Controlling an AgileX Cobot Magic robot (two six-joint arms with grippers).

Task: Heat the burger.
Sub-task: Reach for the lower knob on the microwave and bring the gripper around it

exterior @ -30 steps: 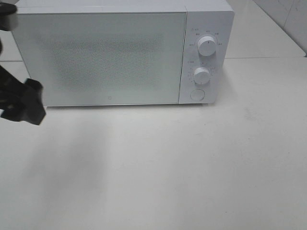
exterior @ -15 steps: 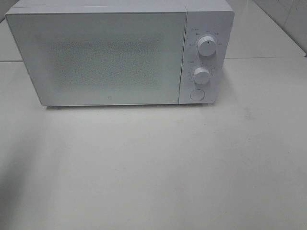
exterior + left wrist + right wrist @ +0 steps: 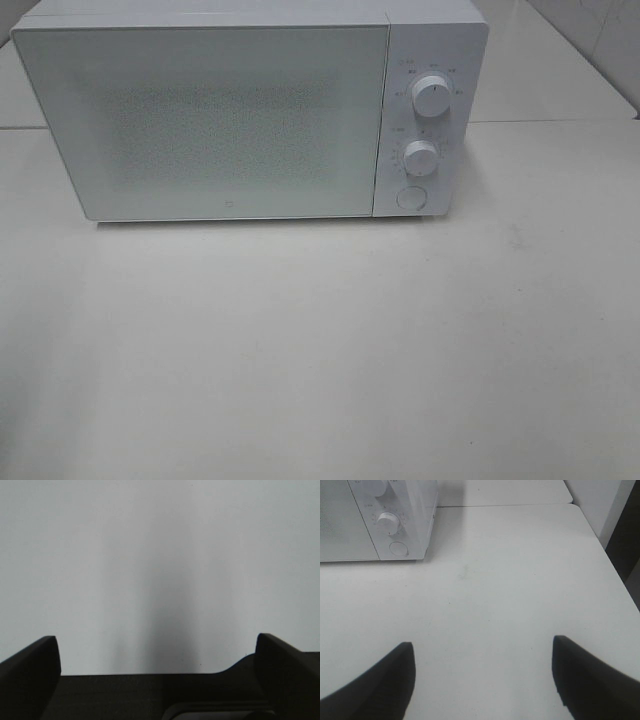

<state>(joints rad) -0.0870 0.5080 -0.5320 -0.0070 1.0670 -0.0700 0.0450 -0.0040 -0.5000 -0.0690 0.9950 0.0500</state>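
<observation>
Two dials, an upper one (image 3: 431,97) and a lower one (image 3: 421,158), sit above a round button (image 3: 411,197) on the control panel of a white microwave (image 3: 250,20). The printing ringed around them is too small to read. A tiny mark (image 3: 232,208) low on the door (image 3: 210,120) is just as illegible. The door is shut and its frosted, speckled front hides the inside, so I cannot tell where the burger is; no view shows it. The microwave stands toward the far edge of the white desk (image 3: 320,350). The left hand (image 3: 157,642) is spread wide with nothing between its dark fingers, facing a plain white surface. The right hand (image 3: 482,644) is likewise parted and empty above the bare desk.
</observation>
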